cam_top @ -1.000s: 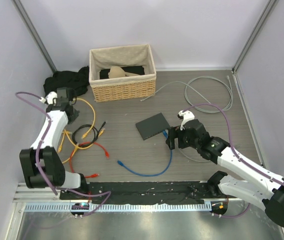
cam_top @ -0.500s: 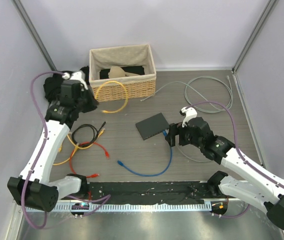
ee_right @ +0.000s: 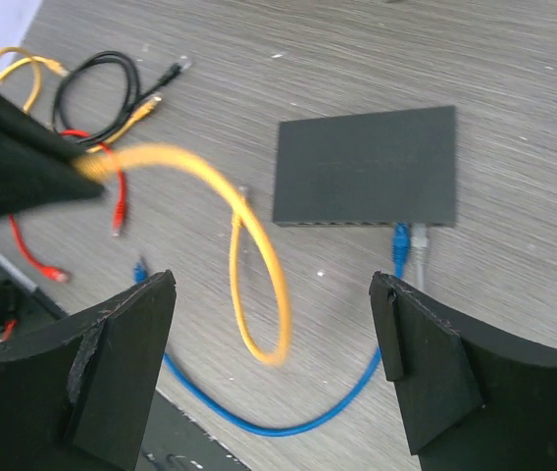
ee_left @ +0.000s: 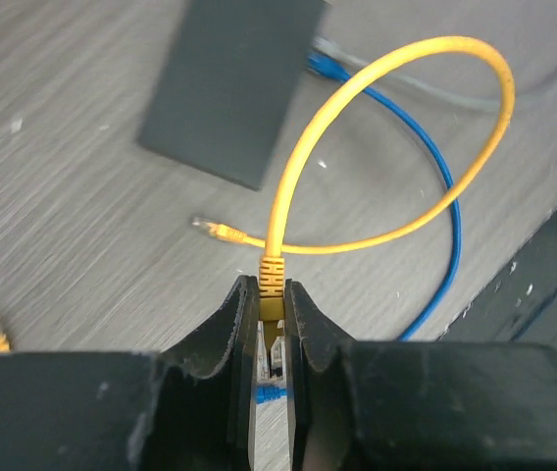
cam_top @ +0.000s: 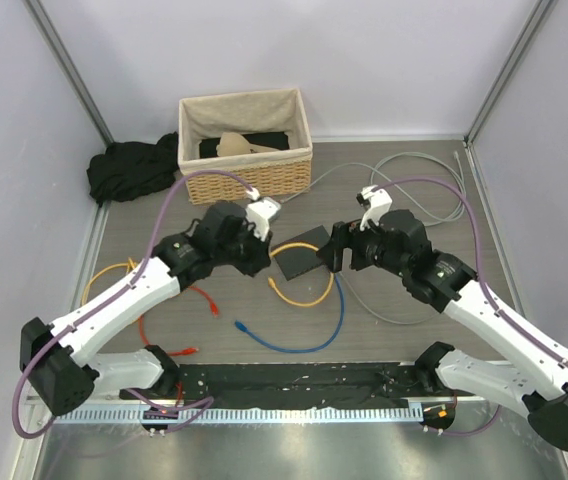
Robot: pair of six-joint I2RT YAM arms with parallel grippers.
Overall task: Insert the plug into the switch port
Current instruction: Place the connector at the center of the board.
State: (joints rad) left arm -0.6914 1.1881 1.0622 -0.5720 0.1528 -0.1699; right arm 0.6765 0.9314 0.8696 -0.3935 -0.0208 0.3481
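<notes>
Pinched in left tool: small hard plug, likely light, floppy yellow cable looping ahead. Poor spot to hold. Spread wide above switch: right tool.

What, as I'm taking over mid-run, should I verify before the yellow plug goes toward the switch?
1. Left gripper clamped on the yellow cable at its plug: ok.
2. Plug facing the switch: not ok; it points back toward the wrist.
3. Free socket on the switch: cannot tell; blue plug and grey plug fill two.
4. Right gripper steadying the switch: not ok; open, hovering off it.
</notes>
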